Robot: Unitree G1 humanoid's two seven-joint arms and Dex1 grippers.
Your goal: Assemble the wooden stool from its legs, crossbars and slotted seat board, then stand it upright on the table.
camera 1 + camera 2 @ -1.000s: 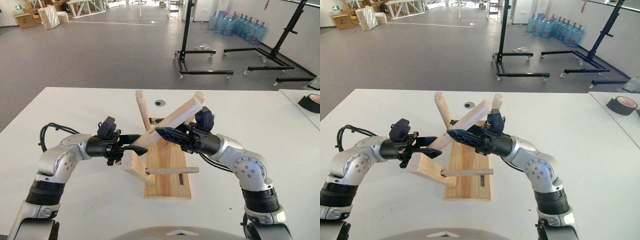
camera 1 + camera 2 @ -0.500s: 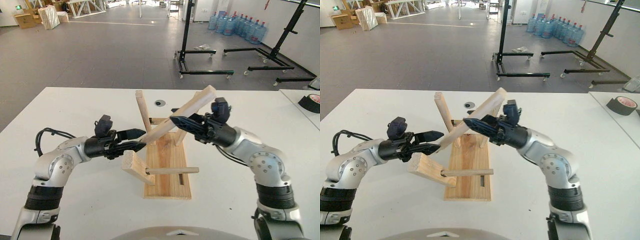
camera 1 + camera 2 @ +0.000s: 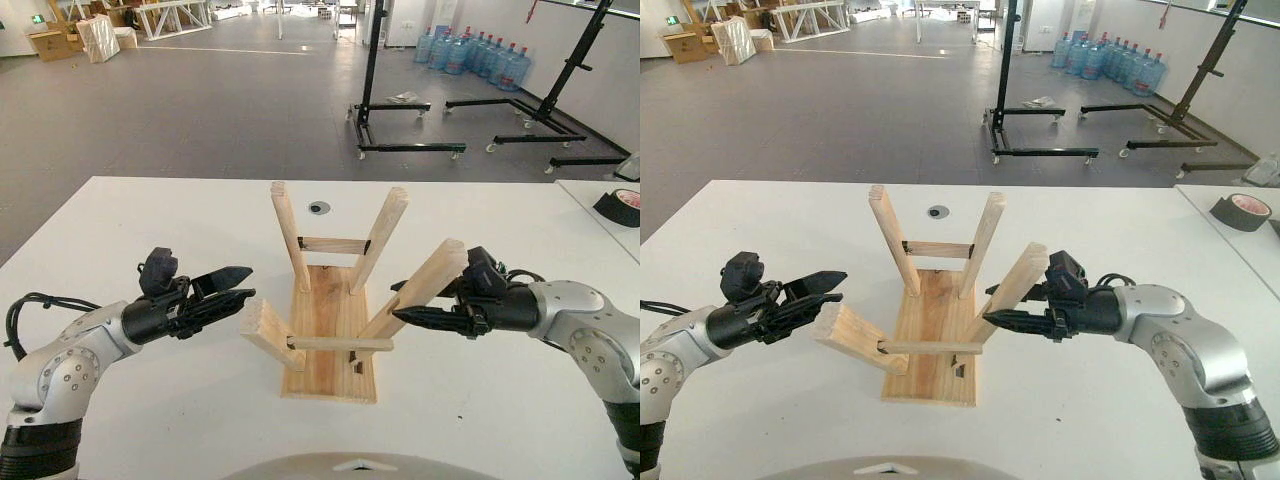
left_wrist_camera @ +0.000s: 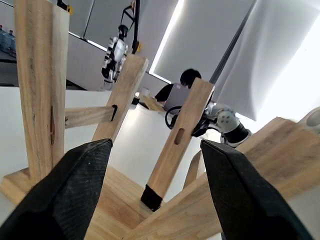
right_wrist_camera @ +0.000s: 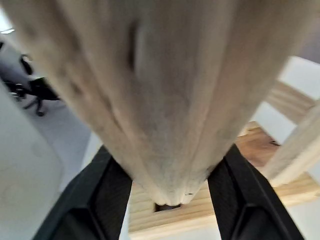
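Stool: it lies upside down between the two sets of fingers, with the seat board (image 3: 330, 382) flat on the surface (image 3: 130, 220) and the legs pointing up.
Right gripper (image 3: 396, 302): the fingers (image 5: 102, 200) pinch the near-right leg (image 3: 428, 282) on two opposite faces, below its middle. The leg leans outward, and its lower end meets the board just past the fingertips.
Left gripper (image 3: 248, 282): the fingers (image 4: 75, 192) are spread and hold nothing. The near-left leg (image 3: 262, 330) splays out just ahead of the tips, not touching them.
Handling: it looks like bare softwood, probably light, stiff and easy to grip. The joints look like loose push-fits, so a sideways tug would likely pull a tenon out.
Where to hold: take a leg by its flat faces around mid-length and push along its axis into the slot. For righting the stool, the board's long edges seem safer than a leg.
Legs: four. The two far ones (image 3: 287, 235) (image 3: 380, 240) stand seated, and the two near ones lean.
Crossbars: two, one far (image 3: 333, 245) and one near (image 3: 335, 343).
Seat board: one.
Also present: a tape roll (image 3: 620, 205), well away beyond the right fingers.
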